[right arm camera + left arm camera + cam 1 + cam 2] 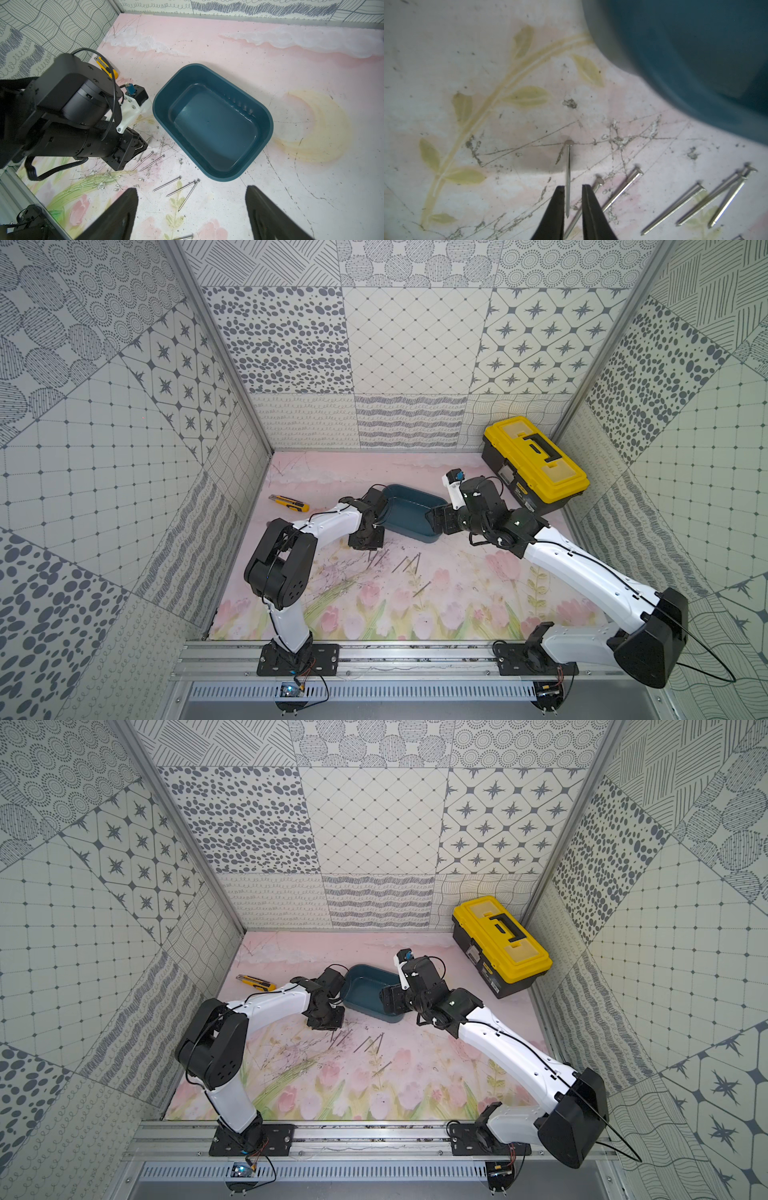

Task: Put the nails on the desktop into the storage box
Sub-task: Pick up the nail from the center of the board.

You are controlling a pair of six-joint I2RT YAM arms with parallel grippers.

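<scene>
Pale pink desk (228, 41), printed with tulips and scuffed with dark scratches, carries everything. The nails (166, 184) lie loose on it, all outside the storage box (214, 128) and just beside the box's long side that faces the arm bases. A pair lies close to one corner of the box and three more a little farther along. A single nail (422, 589) lies farther out from the box.

One nail (567, 176) sits between the fingers (554, 218) of the left pincer (573, 186), close against one finger with a clear gap to the other. This pincer is narrowly parted, low beside the same corner of the box. Whether that nail is lifted off the desk I cannot tell.

The right pincer (192, 188) hangs high over the right-hand end of the box, its fingers spread wide, released.

A yellow utility knife (289, 504) lies well apart from the box on the left arm's side. A yellow-lidded black toolbox (536, 460) stands beyond the box, by the back corner on the right arm's side.
</scene>
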